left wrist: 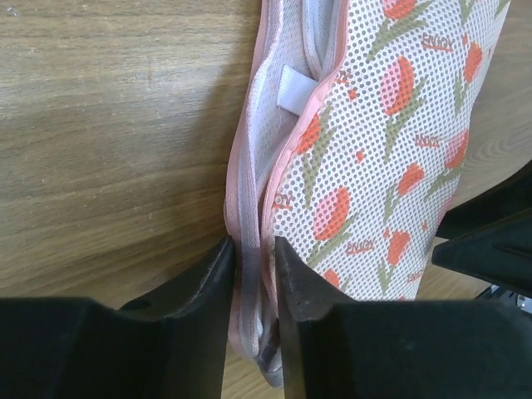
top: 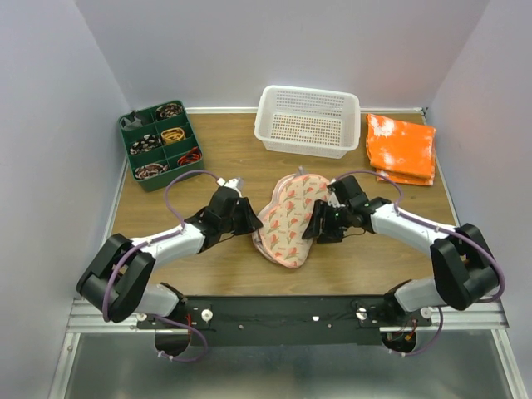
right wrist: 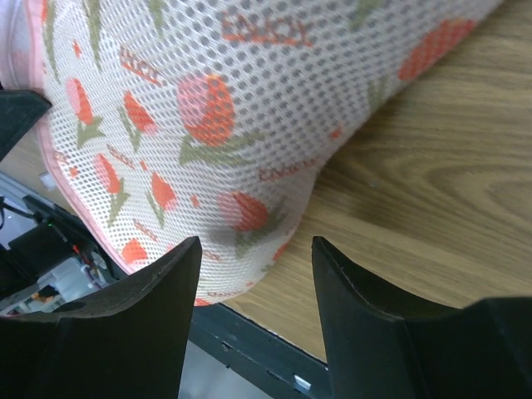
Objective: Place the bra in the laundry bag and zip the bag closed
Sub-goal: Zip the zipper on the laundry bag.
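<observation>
Centrally on table [top: 233,154], laundry bag [top: 291,220] lay unzipped, mouth open. Left gripper [left wrist: 252,249], at its 9 o'clock, pinched pink rim, fingers nearly together. Right gripper [right wrist: 256,249], at 3 o'clock, gaped wide, holding nothing.

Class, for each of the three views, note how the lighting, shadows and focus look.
Top external: even, soft light, no glare, only faint shadows on the table. Left wrist: laundry bag mesh and wood grain sharp; left fingers nearly featureless black. Right wrist: bag shaded, slightly soft near the equally dark right fingers.
</observation>
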Motion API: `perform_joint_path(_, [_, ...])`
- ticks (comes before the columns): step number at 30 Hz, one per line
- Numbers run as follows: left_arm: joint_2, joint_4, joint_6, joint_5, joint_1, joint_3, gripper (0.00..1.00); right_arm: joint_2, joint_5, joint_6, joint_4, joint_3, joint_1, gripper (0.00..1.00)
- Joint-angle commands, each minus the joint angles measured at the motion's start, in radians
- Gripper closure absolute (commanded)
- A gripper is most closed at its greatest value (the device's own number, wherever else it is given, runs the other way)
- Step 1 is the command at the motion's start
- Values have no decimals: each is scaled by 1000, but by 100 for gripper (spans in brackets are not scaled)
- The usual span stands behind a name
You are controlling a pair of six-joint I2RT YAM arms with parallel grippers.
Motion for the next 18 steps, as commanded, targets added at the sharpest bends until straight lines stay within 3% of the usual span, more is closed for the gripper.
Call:
perform_joint_path(1, [-33, -39, 3, -10, -10, -15, 71, 42, -82, 10, 111, 5, 6, 36])
perform_joint_path(3, [-29, -54, 4, -37, -16, -5, 73, 72, -124, 5, 134, 14, 7, 36])
perform_joint_path(12, [72, -189, 35, -120, -56, 104, 100, 146, -167, -13, 190, 94, 62, 38])
perform_joint_path(15, [89, -192, 33, -122, -65, 117, 100, 151, -182, 3, 219, 110, 68, 38])
perform_joint_path(18, [89, -198, 22, -128, -65, 124, 84, 163, -185, 17, 243, 126, 72, 39])
